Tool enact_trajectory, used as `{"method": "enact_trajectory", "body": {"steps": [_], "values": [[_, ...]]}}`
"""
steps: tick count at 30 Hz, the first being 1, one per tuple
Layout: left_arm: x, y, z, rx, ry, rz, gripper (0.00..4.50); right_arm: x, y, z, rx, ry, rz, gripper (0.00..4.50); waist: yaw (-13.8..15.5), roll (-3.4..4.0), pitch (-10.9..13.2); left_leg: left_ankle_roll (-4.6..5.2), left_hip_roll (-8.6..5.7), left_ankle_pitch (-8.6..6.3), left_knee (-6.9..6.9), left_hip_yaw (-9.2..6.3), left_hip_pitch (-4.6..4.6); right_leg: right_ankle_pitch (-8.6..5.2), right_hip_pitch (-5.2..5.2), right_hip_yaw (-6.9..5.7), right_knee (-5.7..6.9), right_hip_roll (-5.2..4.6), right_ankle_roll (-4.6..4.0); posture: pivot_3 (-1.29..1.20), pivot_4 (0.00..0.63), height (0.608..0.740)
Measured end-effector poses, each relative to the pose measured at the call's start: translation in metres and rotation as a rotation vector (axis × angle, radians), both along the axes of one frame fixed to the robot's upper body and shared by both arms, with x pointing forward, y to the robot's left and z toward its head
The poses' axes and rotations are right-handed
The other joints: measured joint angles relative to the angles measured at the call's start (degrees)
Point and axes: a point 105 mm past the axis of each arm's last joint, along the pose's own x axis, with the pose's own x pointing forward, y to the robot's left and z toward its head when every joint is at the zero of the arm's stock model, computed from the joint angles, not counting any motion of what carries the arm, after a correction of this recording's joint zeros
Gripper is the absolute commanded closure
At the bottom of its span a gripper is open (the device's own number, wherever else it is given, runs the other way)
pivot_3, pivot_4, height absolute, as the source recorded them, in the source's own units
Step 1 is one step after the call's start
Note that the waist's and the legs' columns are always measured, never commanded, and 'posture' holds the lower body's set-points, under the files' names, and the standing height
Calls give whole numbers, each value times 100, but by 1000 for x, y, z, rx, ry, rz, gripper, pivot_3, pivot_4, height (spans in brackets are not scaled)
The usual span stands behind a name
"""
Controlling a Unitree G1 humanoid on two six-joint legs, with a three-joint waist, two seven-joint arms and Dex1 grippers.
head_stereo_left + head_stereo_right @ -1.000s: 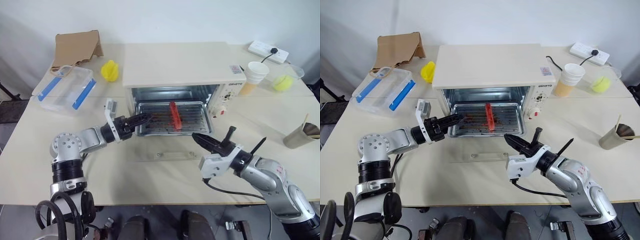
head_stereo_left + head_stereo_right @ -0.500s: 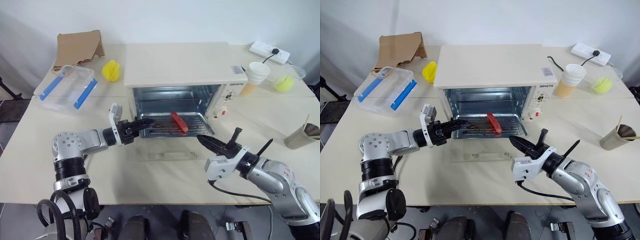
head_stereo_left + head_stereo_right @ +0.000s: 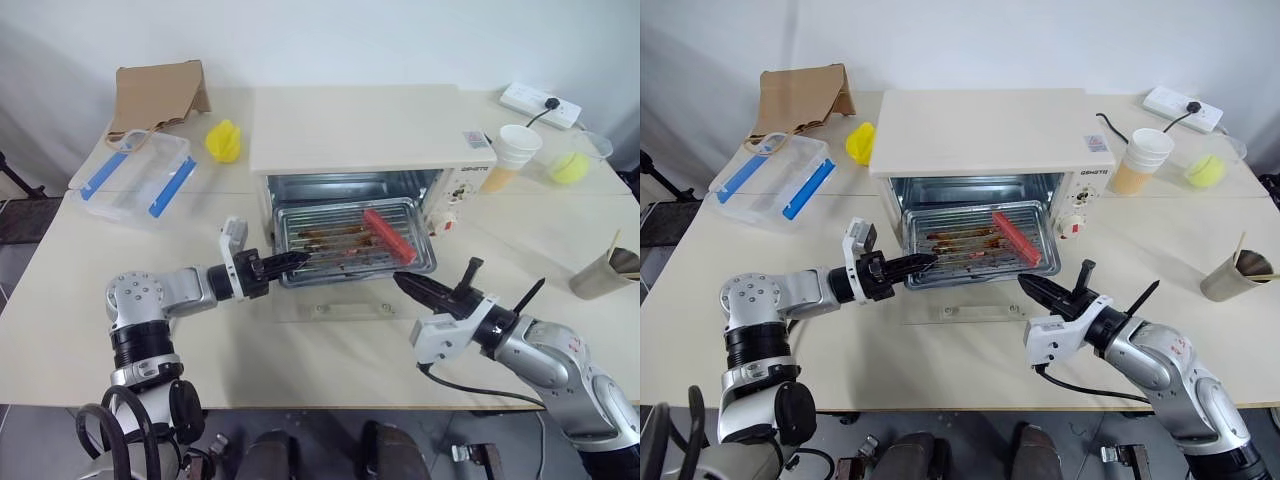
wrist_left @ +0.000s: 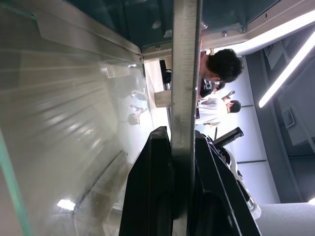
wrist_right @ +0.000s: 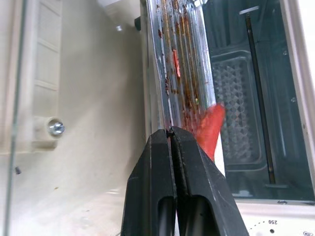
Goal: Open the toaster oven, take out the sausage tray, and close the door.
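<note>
With the door point(image 3: 350, 303) dropped flat on the table point(image 3: 300, 370) in front of the toaster oven point(image 3: 365, 130), the cavity is open and the sausage tray point(image 3: 355, 240) sticks partway out over the door, its front edge past the oven mouth.

Left gripper point(image 3: 292, 260): jaws clamped on the tray's left front rim. Left wrist view confirms it: both black fingers point(image 4: 152, 187) pinch the thin metal edge between them.

Right gripper point(image 3: 408, 284): jaws closed on nothing, tips together in the right wrist view point(image 5: 170, 147). It sits above the table just off the door's right end, near the tray's front right corner, pointing toward the oven. Not touching the tray as far as I can tell.

Red sausage point(image 3: 388, 234) lies diagonally on the right half of the tray (ribbed bottom shows brown stains to its left).

Other stuff on the table:
- clear plastic box point(image 3: 135, 178) with blue clips, far left
- brown paper bag point(image 3: 158, 95) behind it
- yellow object point(image 3: 222, 140) between the box and the oven
- paper cup point(image 3: 512, 155) right of the oven, yellow-green ball point(image 3: 568, 166) beyond it
- white power strip point(image 3: 540, 103) at the back right
- another cup point(image 3: 605, 268) with a stick in it at the right edge
</note>
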Motion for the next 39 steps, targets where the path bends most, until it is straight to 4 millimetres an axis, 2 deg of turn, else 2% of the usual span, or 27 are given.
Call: {"method": "enact_trajectory", "body": {"steps": [8, 9, 10, 12, 14, 21, 26, 30, 33, 35, 39], "values": [[-8, -1, -4, -28, 32, -38, 4490, -12, -5, 1, 38, 52, 35, 4500, -4, 0, 0, 0, 0, 0, 0, -4, 4, 0, 0, 9, 1, 0, 0, 0, 150, 740], [-10, 0, -6, -34, 41, -43, 4500, -15, -6, 0, 54, 72, 43, 4047, -9, 0, 0, 0, 1, 0, 0, -3, 4, 0, 0, 9, 1, 0, 0, 0, 150, 740], [-12, 4, -7, -42, 47, -37, 4500, -17, -9, 0, 73, 91, 34, 3831, -11, 0, 0, 0, 2, 0, 0, -4, 6, 0, 0, 9, 3, 0, 0, 0, 150, 740], [-17, 22, -10, -39, 63, -3, 4500, -18, -25, 0, 89, 132, -13, 3125, -34, 0, 0, 0, 4, 0, -2, -3, 8, 0, -2, 14, 3, 1, 0, 0, 150, 740], [-22, 30, -11, -47, 70, 0, 4500, -20, -32, 1, 110, 156, -33, 2464, -38, 0, 0, 0, 7, 0, -2, 2, 15, 0, -1, 21, 8, 3, 0, 0, 150, 740], [-57, 72, -21, -82, 122, 69, 4500, -37, -49, -5, 246, 338, 4, 58, -28, -4, 1, -2, 39, -1, -3, 22, 62, 0, 25, 107, 5, 23, 0, 0, 150, 740], [-84, 98, -26, -82, 167, 151, 4500, -41, -73, -22, 362, 504, -39, 20, -18, -8, 4, -8, 42, -8, -4, 11, 89, -2, 57, 134, -5, 30, -4, 0, 150, 740], [-99, 109, -33, -97, 183, 215, 4500, -37, -88, -34, 438, 604, -87, 20, -30, -5, 4, -9, 43, -8, -3, 18, 91, -9, 56, 142, -7, 33, -17, 0, 150, 740], [-106, 121, -37, -115, 192, 285, 4500, -32, -99, -45, 488, 688, -135, 871, -34, -5, 4, -14, 47, -10, -4, 20, 89, -26, 49, 143, -2, 36, -47, 0, 150, 740], [-114, 136, -40, -128, 197, 368, 4500, -23, -106, -48, 546, 741, -165, 1539, -63, -4, 4, -21, 56, -14, -5, 32, 90, -32, 42, 143, 0, 41, -59, 0, 150, 740], [-128, 158, -47, -164, 205, 504, 4500, -6, -104, -58, 593, 849, -162, 2984, -48, -4, 4, -24, 60, -16, -5, 44, 85, -37, 14, 152, 9, 42, -68, 0, 150, 740]]}}
